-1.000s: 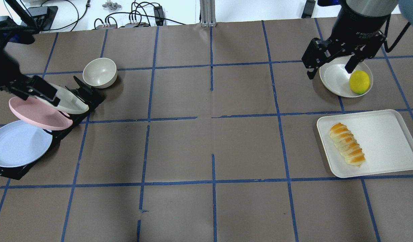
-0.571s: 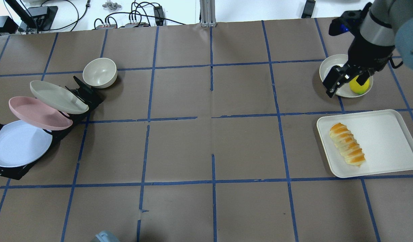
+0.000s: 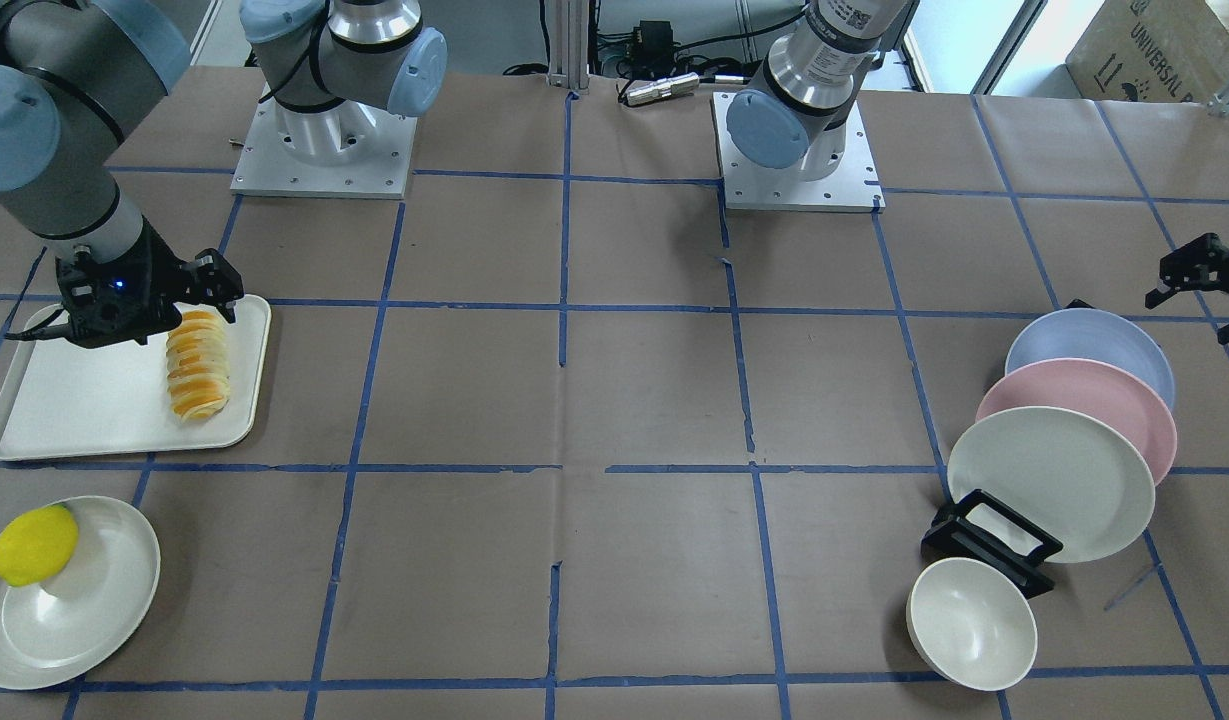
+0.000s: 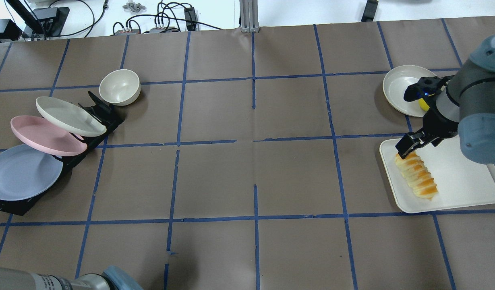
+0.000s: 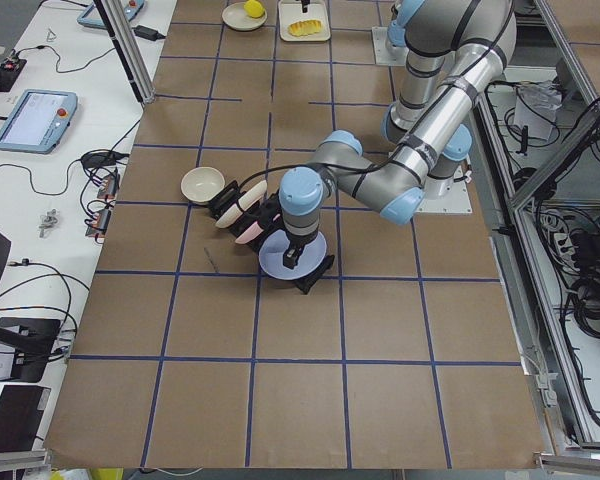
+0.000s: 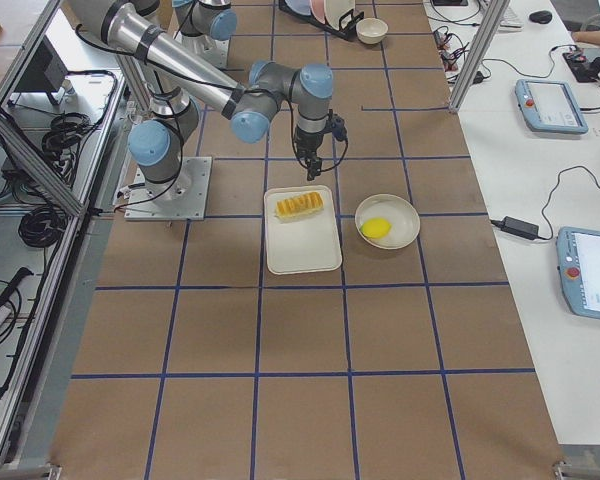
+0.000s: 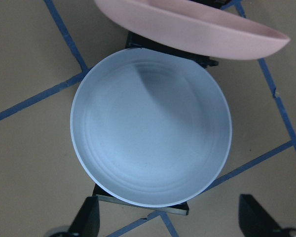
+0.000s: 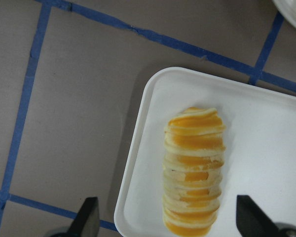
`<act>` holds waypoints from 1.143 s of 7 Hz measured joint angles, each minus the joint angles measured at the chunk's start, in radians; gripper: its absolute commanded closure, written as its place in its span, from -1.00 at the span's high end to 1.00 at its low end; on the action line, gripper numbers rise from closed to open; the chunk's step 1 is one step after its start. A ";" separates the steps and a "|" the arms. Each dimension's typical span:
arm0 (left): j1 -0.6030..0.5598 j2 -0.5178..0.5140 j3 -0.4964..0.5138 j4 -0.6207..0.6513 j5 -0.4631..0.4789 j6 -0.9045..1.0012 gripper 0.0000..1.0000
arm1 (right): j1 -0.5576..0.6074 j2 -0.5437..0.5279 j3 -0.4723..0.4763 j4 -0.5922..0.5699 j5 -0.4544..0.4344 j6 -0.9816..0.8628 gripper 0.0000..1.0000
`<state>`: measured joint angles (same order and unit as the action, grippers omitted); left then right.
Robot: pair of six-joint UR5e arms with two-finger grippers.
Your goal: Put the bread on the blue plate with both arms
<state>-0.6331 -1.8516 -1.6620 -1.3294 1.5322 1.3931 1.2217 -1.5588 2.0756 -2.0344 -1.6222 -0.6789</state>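
The bread [image 4: 416, 173], an orange-and-cream ridged loaf, lies on the left part of a white tray [image 4: 460, 177]. My right gripper [image 4: 408, 147] hangs open above it, apart from it. In the right wrist view the bread [image 8: 193, 163] lies lengthwise between the two fingertips [image 8: 89, 219]. The blue plate [image 4: 21, 173] leans in the nearest slot of a black rack [image 4: 13, 205] at the left. My left gripper [image 3: 1199, 300] hovers open over it, out of the overhead view. In the left wrist view the blue plate [image 7: 150, 128] fills the frame above the fingertips [image 7: 89, 219].
A pink plate [image 4: 46, 135] and a cream plate [image 4: 68, 116] stand in the same rack behind the blue one. A cream bowl [image 4: 119, 87] sits beyond the rack. A yellow lemon [image 3: 34, 545] lies on a cream plate [image 3: 84, 610] next to the tray.
My right gripper has moved from over the lemon plate toward me, to above the bread. My left arm has left the rack's far side and its gripper now hangs over the blue plate.
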 measured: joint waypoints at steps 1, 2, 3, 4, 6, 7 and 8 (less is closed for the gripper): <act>0.003 -0.060 0.027 0.005 -0.002 0.000 1.00 | -0.005 0.028 0.019 -0.039 0.000 -0.004 0.92; 0.001 -0.109 0.041 0.008 -0.014 -0.006 1.00 | -0.009 0.053 0.038 -0.078 0.000 -0.014 0.92; -0.001 -0.148 0.046 0.015 -0.035 -0.012 1.00 | -0.012 0.067 0.052 -0.111 0.000 -0.032 0.92; -0.002 -0.181 0.049 0.029 -0.049 -0.016 0.96 | -0.014 0.083 0.060 -0.143 0.001 -0.055 0.92; -0.008 -0.222 0.052 0.061 -0.079 -0.018 -0.88 | -0.023 0.119 0.064 -0.186 0.000 -0.085 0.93; -0.009 -0.228 0.053 0.078 -0.085 -0.020 -1.00 | -0.041 0.130 0.064 -0.199 0.000 -0.104 0.93; -0.010 -0.231 0.053 0.090 -0.086 -0.027 -1.00 | -0.058 0.143 0.064 -0.209 0.003 -0.127 0.93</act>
<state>-0.6432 -2.0823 -1.6087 -1.2393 1.4459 1.3659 1.1637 -1.4161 2.1393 -2.2430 -1.6194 -0.8058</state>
